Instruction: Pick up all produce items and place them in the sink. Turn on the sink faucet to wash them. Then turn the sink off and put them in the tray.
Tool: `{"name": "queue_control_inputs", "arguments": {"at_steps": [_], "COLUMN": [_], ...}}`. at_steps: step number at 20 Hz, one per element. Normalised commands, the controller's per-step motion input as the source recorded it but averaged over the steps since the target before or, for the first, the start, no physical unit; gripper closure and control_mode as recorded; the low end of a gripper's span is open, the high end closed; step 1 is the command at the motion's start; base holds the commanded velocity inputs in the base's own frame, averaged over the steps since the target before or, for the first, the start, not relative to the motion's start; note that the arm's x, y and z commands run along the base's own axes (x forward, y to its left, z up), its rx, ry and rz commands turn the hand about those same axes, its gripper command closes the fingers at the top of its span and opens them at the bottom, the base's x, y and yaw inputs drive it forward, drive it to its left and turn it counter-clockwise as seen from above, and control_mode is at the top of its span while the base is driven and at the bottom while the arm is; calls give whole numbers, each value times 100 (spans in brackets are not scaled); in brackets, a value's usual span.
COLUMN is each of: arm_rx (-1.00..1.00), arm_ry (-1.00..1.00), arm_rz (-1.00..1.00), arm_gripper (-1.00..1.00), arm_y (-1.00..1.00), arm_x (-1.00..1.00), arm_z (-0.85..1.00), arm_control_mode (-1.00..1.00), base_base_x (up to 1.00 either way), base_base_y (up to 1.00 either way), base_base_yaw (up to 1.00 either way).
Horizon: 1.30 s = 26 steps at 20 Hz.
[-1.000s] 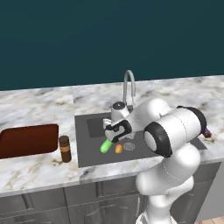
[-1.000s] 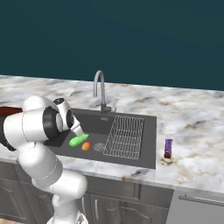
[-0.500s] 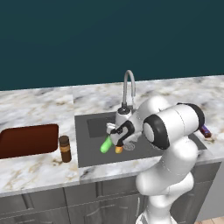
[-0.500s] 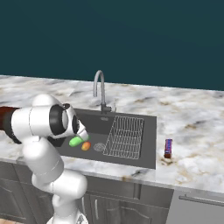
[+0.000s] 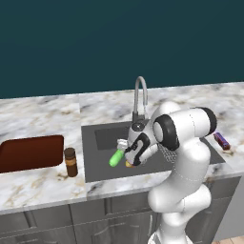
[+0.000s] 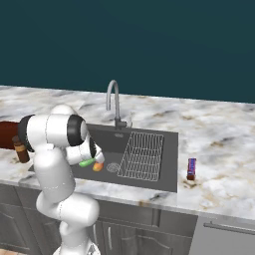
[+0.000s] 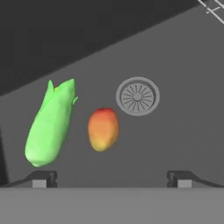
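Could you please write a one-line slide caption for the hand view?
Open gripper above the sink floor, where a green vegetable and an orange fruit lie beside the drain.

Teal wall (image 5: 119,43) — marble counter (image 5: 43,114)

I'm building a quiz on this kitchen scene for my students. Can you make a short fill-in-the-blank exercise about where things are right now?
1. The green vegetable and the orange-yellow fruit both lie inside the ____.
2. The pincer hovers above them with its jaws ____.
3. The brown jar stands on the counter between the sink and the ____.
4. The wire rack sits beside the round ____.

Missing words: sink; open; tray; drain
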Motion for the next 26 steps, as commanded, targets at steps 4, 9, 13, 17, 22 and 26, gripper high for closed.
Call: {"name": "queue_control_inputs", "arguments": {"at_steps": [4,9,13,17,22,26], "arm_rx": [0,0,0,-2,-3,0], "arm_ry": [-13,-13,-6,0,-2,-4], "arm_rz": [7,4,0,0,0,0], "arm_gripper": [-100,-100,-100,-100,-100,-100], "arm_y": [0,0,2,8,12,0], "arm_x": [11,5,-4,-24,-23,-21], "arm_z": [-25,-21,-24,-22,-4,-1], "arm_control_mode": [-100,-100,-100,-100,-100,-100], "base_base_x": [0,0,0,0,0,0], "base_base_y": [0,0,0,0,0,0], "base_base_yaw": [0,0,0,0,0,0]}}
